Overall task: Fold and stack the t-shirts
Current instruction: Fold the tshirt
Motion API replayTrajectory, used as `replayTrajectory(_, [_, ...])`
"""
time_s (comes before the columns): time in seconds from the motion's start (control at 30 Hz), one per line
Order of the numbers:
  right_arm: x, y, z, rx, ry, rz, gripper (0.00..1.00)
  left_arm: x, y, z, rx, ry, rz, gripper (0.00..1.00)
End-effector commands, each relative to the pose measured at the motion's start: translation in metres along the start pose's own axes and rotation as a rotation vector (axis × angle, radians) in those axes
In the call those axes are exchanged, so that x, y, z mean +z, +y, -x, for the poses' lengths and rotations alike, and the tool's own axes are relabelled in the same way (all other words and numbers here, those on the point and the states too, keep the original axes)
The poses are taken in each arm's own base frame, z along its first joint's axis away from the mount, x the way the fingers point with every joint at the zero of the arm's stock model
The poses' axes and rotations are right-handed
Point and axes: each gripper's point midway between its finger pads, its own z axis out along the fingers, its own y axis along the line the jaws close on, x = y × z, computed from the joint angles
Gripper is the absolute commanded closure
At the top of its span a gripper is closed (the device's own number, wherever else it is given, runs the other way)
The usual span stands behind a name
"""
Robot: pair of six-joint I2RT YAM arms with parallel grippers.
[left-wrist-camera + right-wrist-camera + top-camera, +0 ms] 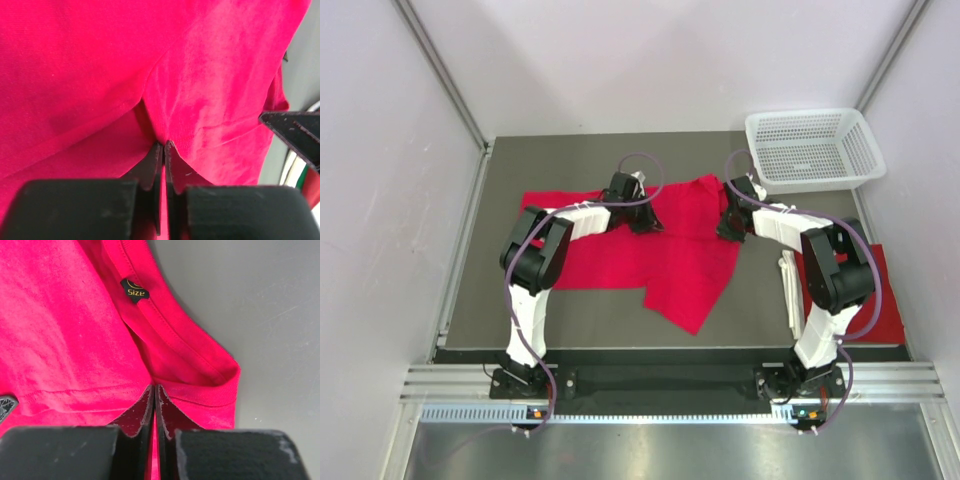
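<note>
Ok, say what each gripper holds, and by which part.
Both hold the t-shirt: left gripper pinches a crease in its cloth, right gripper its stitched edge beside the collar.

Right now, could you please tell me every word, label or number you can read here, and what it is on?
"size": yellow letters on the black tag sewn by the neck of the t-shirt.
The yellow mark above it: too small to read.
Nothing else legible in any view.
</note>
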Motion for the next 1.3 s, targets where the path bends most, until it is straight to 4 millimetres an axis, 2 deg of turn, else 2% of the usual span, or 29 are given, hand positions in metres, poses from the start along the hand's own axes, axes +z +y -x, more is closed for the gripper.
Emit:
replayTrajectory(0.0, [-0.006, 0.009, 0.015, 0.003, -0.056, 0.04, 1.0, -0.001, -0.011, 0.009, 0.007, -0.014, -0.006, 1.0])
replayTrajectory(0.13, [-0.016, 0.009, 0.018, -0.007, -0.071, 0.047, 1.0, -0.009, -0.021, 0.018, -0.001, -0.031, -0.007, 1.0])
replayTrajectory(0.37, [-0.037, 0.008, 0.02, 0.023, -0.091, 0.061, 1.0, -0.018, -0.026, 0.025, -0.006, -0.03, 0.027, 1.0])
replayTrajectory(0.67, [-0.055, -0.001, 0.01, 0.061, -0.099, 0.063, 1.0, -0.017, -0.014, 0.017, -0.01, 0.004, 0.081, 1.0])
replayTrajectory(0.77, [-0.056, -0.003, 0.004, 0.063, -0.099, 0.063, 1.0, -0.017, -0.009, 0.015, -0.005, 0.011, 0.105, 1.0])
replayTrajectory(0.87, [-0.054, 0.012, 0.005, -0.004, -0.107, 0.15, 1.0, -0.017, -0.01, 0.013, -0.003, 0.024, 0.098, 1.0])
replayTrajectory(0.9, [-0.053, 0.019, 0.009, -0.036, -0.122, 0.184, 0.96, -0.016, -0.009, 0.012, -0.006, 0.027, 0.099, 1.0])
replayTrajectory(0.93, [-0.048, 0.017, 0.006, -0.041, -0.104, 0.169, 0.92, -0.015, -0.008, 0.012, -0.008, 0.029, 0.099, 1.0])
replayTrajectory(0.97, [-0.048, 0.02, 0.014, -0.037, -0.113, 0.158, 0.83, -0.014, -0.008, 0.011, -0.012, 0.033, 0.096, 1.0])
replayTrajectory(1.0, [-0.046, 0.017, 0.013, -0.037, -0.103, 0.136, 0.8, -0.014, -0.008, 0.01, -0.013, 0.036, 0.093, 1.0])
replayTrajectory(1.07, [-0.04, 0.019, 0.013, -0.03, -0.099, 0.13, 0.77, -0.013, -0.009, 0.01, -0.016, 0.036, 0.088, 1.0])
replayTrajectory(1.27, [-0.024, 0.023, 0.012, -0.019, -0.088, 0.122, 0.77, -0.012, -0.011, 0.011, -0.011, 0.035, 0.081, 1.0])
